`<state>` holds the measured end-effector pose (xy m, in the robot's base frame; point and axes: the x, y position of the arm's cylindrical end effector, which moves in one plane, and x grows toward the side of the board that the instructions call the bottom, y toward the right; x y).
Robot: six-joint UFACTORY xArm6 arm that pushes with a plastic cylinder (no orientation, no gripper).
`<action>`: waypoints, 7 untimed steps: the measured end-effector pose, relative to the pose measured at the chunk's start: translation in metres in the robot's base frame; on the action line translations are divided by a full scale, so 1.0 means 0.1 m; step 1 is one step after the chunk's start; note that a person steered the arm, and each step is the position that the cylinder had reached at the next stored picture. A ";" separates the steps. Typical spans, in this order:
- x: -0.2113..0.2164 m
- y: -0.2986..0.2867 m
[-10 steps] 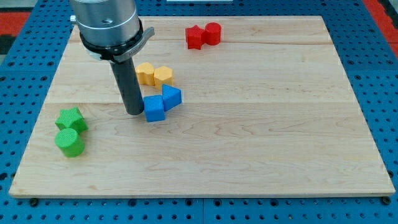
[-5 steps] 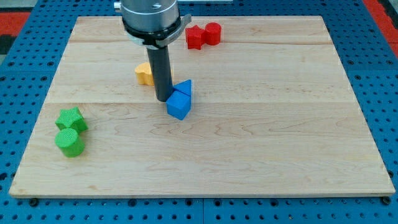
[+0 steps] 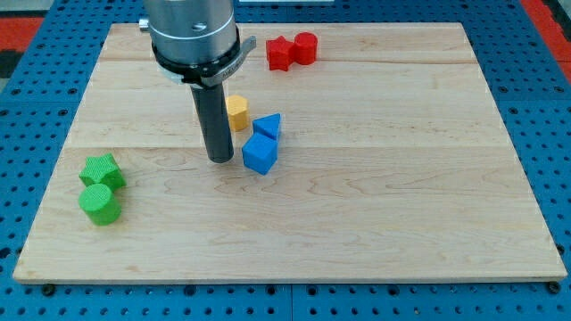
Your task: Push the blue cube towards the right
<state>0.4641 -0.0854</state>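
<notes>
The blue cube (image 3: 260, 154) lies near the middle of the wooden board (image 3: 375, 178), turned corner-on. A second blue block, wedge-like (image 3: 268, 127), touches it just above and to the right. My tip (image 3: 220, 160) stands on the board just to the left of the blue cube, with a small gap between them. The rod and its grey mount rise toward the view's top.
A yellow block (image 3: 236, 111) shows right of the rod; another yellow one is hidden behind it. Two red blocks (image 3: 292, 50) sit at the view's top. A green star-like block (image 3: 102, 169) and a green cylinder (image 3: 99, 204) lie at the left.
The tip pushed the blue cube and wedge to the right, then drew back left and slightly down, leaving a gap. The blue blocks now rest right of their first place.
</notes>
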 end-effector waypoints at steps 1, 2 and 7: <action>0.07 0.01; 0.07 0.37; -0.41 0.53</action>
